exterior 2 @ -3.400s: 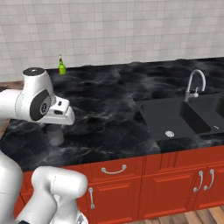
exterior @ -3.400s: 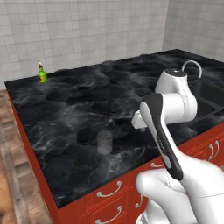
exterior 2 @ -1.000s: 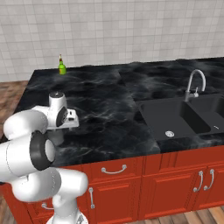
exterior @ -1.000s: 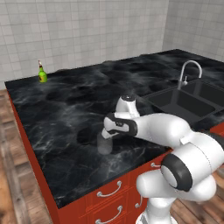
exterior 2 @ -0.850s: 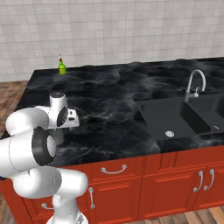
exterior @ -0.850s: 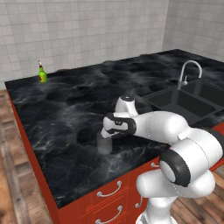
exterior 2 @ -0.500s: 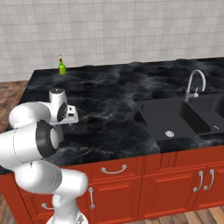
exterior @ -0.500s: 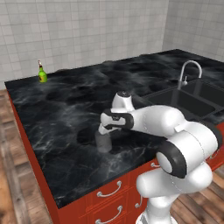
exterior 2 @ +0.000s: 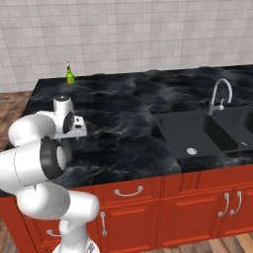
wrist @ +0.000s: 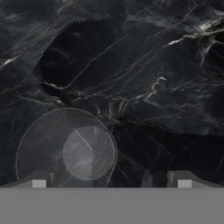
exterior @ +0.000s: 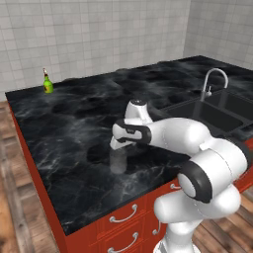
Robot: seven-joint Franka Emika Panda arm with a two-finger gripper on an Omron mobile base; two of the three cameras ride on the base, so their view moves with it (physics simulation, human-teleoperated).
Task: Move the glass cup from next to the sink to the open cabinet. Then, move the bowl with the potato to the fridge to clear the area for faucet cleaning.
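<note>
The glass cup stands upright on the black marble counter, well left of the sink. My gripper hangs just above it, pointing down. Seen from above in the hand view, the cup is a see-through ring lying toward the left fingertip. There my gripper is open, and the cup's rim partly sits between the two tips without touching them. The faucet arches over the sink's back edge. The bowl, potato, fridge and open cabinet are out of view.
A small green bottle stands at the counter's far left corner by the tiled wall. Red drawers with silver handles run below the counter front. The sink and faucet lie to the right.
The arm has swung around sideways and brought the hand low over the cup. Over the last second it rose slightly, farther above it. The jaws stayed open.
</note>
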